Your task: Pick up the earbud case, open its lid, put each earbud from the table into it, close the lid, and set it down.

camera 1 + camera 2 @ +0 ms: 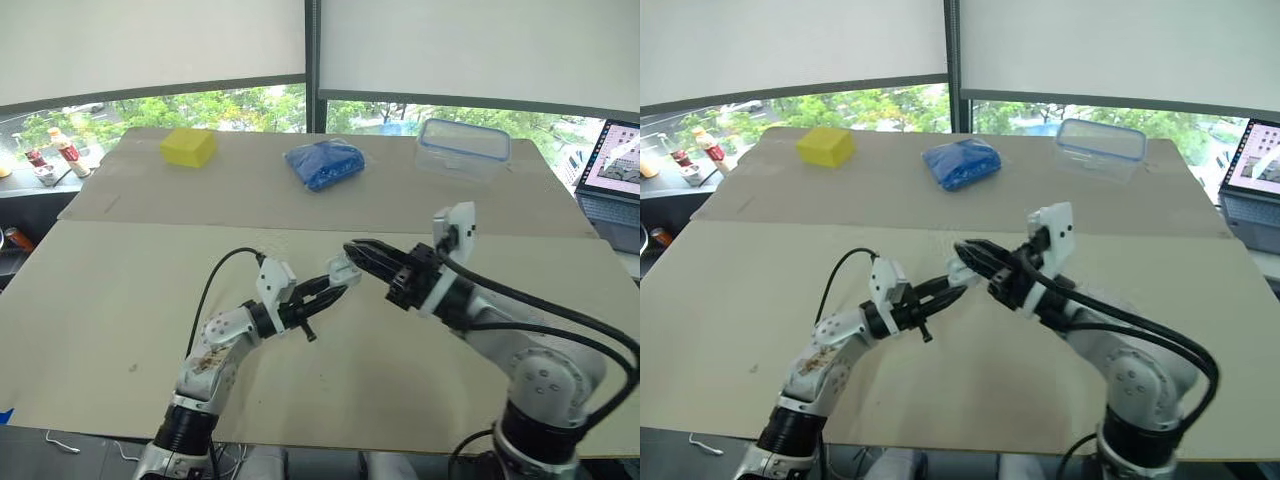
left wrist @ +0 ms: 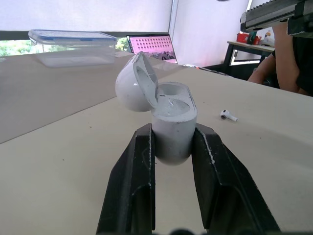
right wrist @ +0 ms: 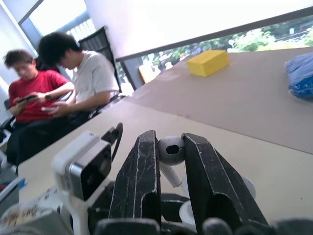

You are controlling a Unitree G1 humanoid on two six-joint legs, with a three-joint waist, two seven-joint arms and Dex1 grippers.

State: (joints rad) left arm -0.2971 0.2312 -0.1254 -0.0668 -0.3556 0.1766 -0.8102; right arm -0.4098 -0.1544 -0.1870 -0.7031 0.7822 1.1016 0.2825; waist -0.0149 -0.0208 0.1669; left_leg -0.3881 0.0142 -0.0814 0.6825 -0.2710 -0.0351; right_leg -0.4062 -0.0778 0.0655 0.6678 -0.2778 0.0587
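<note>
Left claw [image 2: 172, 133]: its two black fingers [image 2: 139, 166] were pressed against either side of the earbud case, pinching it low on the body
Earbud case [image 2: 172, 128]: white, upright between those fingers, over the front middle of the worktop [image 1: 100, 330]
Lid [image 2: 135, 84]: swung open and tilted back on its hinge, so the hollow top of the case was exposed
Right claw [image 3: 171, 142]: pinched on a white earbud at the fingertips; in the head view it reached in from the right, and its tip met the left claw just beside the open case
Held earbud [image 3: 171, 149]: round head gripped between the black fingers, stem hanging out below them
Loose earbud [image 2: 228, 115]: white, lying alone on the pale worktop, apart from the case
Yellow block [image 1: 188, 146]: on the far left of the brown back section of the worktop
Blue bag [image 1: 325, 163]: crumpled, at the far middle, well apart from both claws
Clear container [image 1: 463, 146]: blue-rimmed lid on, at the far right
Laptop [image 1: 612, 170]: open with the screen lit, at the right edge
Bottles [image 1: 68, 152]: a small cluster by the window ledge, far left
People [image 3: 58, 83]: two seated beside the worktop, one in a red shirt and one in white, both looking down
</note>
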